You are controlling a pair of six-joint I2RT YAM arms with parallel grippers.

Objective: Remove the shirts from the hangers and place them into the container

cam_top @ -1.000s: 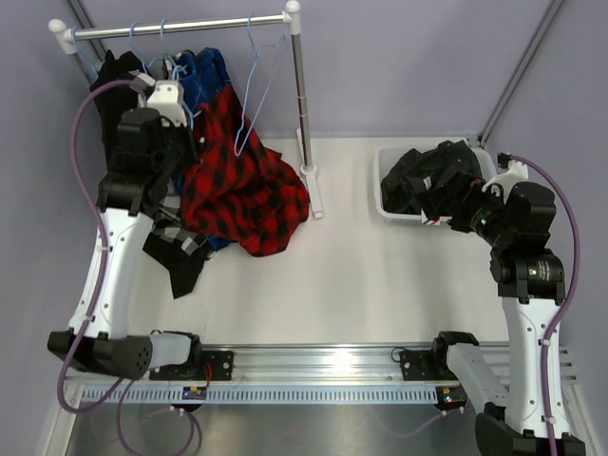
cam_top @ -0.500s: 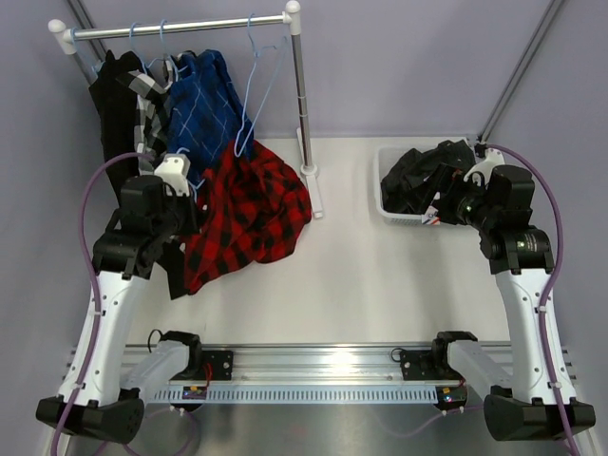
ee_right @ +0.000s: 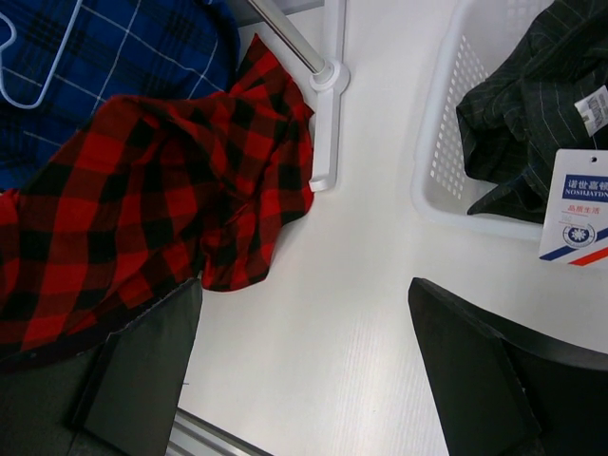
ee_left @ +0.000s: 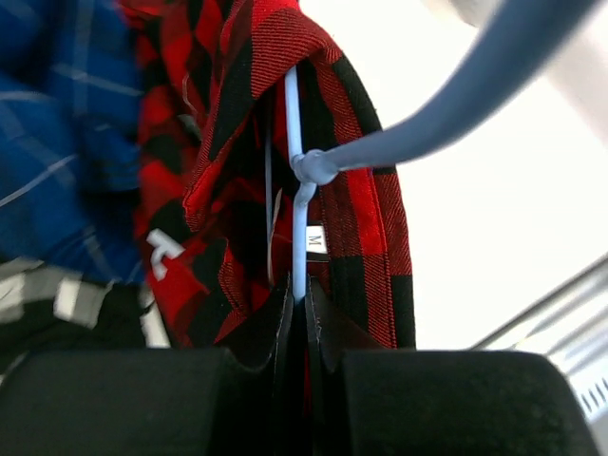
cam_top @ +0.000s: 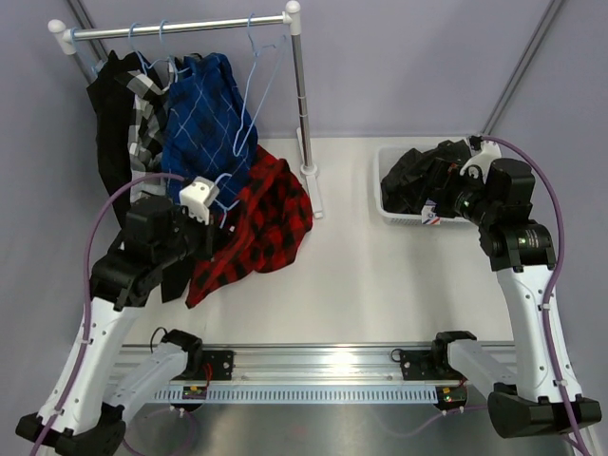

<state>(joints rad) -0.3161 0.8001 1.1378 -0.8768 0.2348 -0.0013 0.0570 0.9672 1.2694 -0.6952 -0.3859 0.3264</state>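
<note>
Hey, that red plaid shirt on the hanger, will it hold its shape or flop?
Probably floppy: the red plaid shirt sags in crumpled folds. Likely to snag when pulled, since the hanger runs inside its collar at the left pincer.

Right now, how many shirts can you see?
5: plain black, black-white check and blue hang on the rail; red plaid is on the hanger in the left gripper, draping onto the table; a dark one lies in the basket. Others may be hidden.

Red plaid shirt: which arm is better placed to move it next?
Left. The left fingers are shut on the blue hanger at the red plaid shirt's collar. The right fingers are open near the basket, holding nothing.
</note>
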